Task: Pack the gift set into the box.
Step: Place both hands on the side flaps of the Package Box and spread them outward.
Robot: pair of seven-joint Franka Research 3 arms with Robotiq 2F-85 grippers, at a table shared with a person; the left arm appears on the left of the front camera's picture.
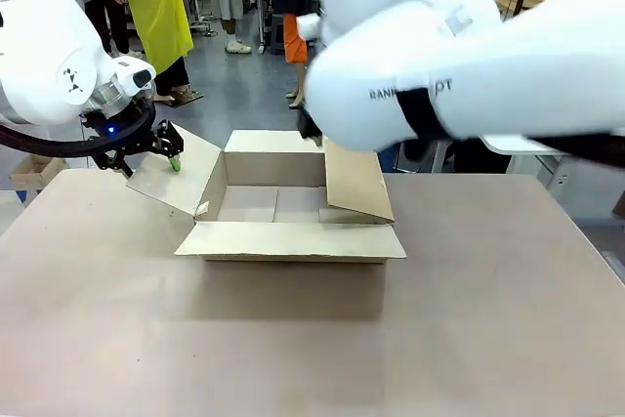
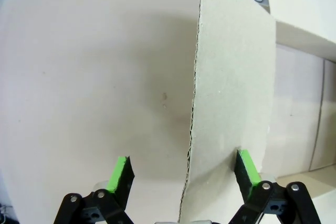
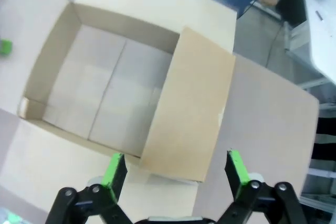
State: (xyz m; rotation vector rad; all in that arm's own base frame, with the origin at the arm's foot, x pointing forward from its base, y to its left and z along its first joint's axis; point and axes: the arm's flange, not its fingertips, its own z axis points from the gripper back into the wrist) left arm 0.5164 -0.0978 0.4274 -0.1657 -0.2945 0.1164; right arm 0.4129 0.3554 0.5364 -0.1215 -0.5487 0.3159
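Note:
The box (image 1: 293, 239) stands open in the middle of the table, three flaps spread, the right one folded inward, and its inside bare. My left gripper (image 1: 168, 153) is at the raised left flap (image 1: 181, 178). In the left wrist view the gripper (image 2: 184, 174) is open, and the flap's (image 2: 231, 77) edge runs up between its green pads. My right gripper (image 3: 176, 174) hangs open above the box's (image 3: 105, 93) right flap (image 3: 189, 108), apart from it. The right arm (image 1: 449, 56) crosses over the box's far right corner. The gift set is out of view.
The tan table (image 1: 488, 319) has free room in front of and beside the box. A small brown carton (image 1: 34, 171) sits off the table's left edge. People stand on the floor beyond the far edge.

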